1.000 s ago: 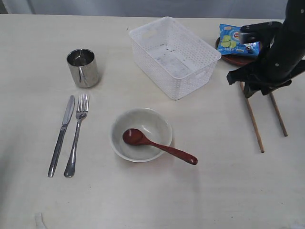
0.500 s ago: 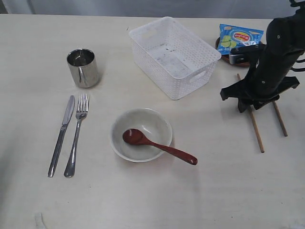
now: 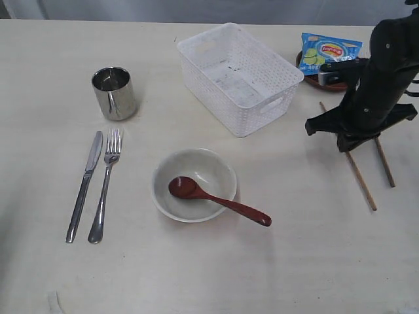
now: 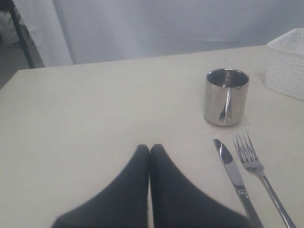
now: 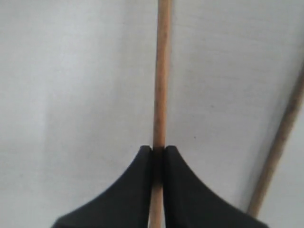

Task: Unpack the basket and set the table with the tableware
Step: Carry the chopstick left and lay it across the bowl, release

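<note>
Counter [image 3: 196, 275], right edge: right pincer [image 5: 158, 148] just clamped shut on the inner chopstick [image 5: 161, 71], knocking it off parallel with the other chopstick [image 3: 383, 163]; basket [image 3: 262, 114] near the far edge looks empty, so likely final tidying.

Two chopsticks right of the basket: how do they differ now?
The inner chopstick is pinched in the right hand; the outer chopstick lies free on the table. The inner chopstick slants more than the outer one. Both are plain slender wood.
</note>
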You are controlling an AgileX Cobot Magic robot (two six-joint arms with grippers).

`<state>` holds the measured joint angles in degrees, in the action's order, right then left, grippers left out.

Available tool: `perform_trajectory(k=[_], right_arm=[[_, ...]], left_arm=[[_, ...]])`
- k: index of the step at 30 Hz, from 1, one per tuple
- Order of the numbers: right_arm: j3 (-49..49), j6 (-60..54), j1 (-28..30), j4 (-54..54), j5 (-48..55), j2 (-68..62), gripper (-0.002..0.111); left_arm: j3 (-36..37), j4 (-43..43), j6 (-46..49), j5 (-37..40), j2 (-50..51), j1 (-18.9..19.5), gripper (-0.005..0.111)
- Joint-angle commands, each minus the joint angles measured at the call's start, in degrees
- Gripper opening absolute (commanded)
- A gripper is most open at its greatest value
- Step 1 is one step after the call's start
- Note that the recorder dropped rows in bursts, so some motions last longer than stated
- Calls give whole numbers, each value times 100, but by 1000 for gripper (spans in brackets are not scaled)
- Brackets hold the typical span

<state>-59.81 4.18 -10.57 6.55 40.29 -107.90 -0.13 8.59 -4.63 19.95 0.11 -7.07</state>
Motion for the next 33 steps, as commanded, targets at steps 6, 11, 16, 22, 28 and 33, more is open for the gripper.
perform_trajectory(k=[6,11,16,22,28,33], right_arm=[[-188,-1109,-763,-839,105,2165,-1],[-712,-2459,-2018,-960,563,2226,-1],[-1231,-2990,-3076,-868,1117,1591,-1],[-1816,-2937,-3933,-80,1852,570,-1],[-1944,-2990,-4092,59,1892,51,-1],[-1944,-3295,-4092,-181,1914,-166,-1]], left_arm=[[13,10,-13,-3,-11,-29,0],[13,10,-13,-3,-11,-29,0],[13,10,-13,-3,-11,-29,0],[13,10,-13,-3,-11,-29,0],[13,10,-13,-3,-11,-29,0],[13,10,-13,-3,-11,-29,0]])
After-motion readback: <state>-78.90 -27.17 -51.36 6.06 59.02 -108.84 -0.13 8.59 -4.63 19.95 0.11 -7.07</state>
